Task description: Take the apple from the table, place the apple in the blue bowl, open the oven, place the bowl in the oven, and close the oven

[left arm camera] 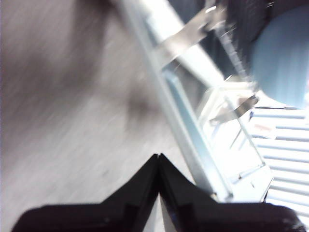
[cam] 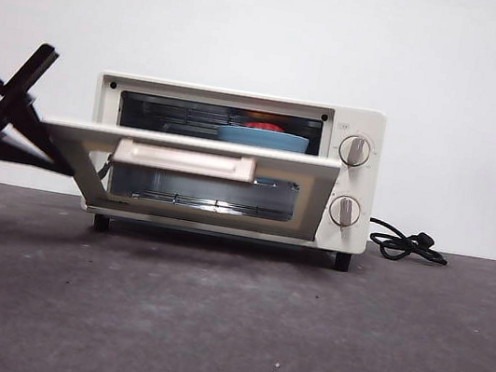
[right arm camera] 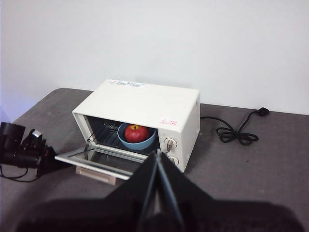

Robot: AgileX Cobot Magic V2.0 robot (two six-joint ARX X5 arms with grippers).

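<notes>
With the apple (right arm camera: 137, 132) in the blue bowl (right arm camera: 137, 137) inside the oven (right arm camera: 145, 108), the left gripper (left arm camera: 158, 159), fingers pressed together beside the stiff, light-hinged door (cam: 193, 177), should push under its edge.

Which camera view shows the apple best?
The right wrist view: the whole apple sits in the blue bowl inside the oven. The front view shows only a red sliver above the bowl's rim; the left wrist view shows none.
</notes>
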